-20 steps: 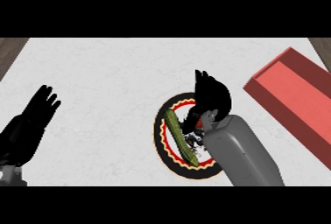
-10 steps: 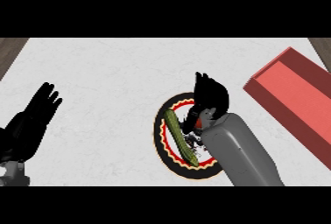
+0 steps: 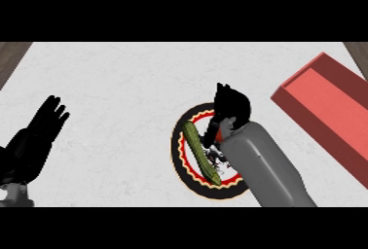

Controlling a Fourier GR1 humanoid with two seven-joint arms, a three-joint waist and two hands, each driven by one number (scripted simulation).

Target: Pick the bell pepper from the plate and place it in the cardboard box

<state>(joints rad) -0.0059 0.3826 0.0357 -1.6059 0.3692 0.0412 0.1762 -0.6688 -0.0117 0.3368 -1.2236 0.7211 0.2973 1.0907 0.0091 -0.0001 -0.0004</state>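
- Right robot hand (image 3: 231,104) over the far part of the plate (image 3: 188,179), fingers curled downward; whether they pinch anything cannot be told, the hand hides what is under it.
- Bell pepper: not clearly visible. A long green thing (image 3: 200,151) lies on the plate just left of the forearm; it is not the target.
- Judgement: light, stiff, smooth skin, likely slippery; take hold across the middle.
- Cardboard box (image 3: 332,111), red here, to the hand's right, apart.
- Left robot hand (image 3: 36,138) rests open far left on the tabletop (image 3: 122,78).
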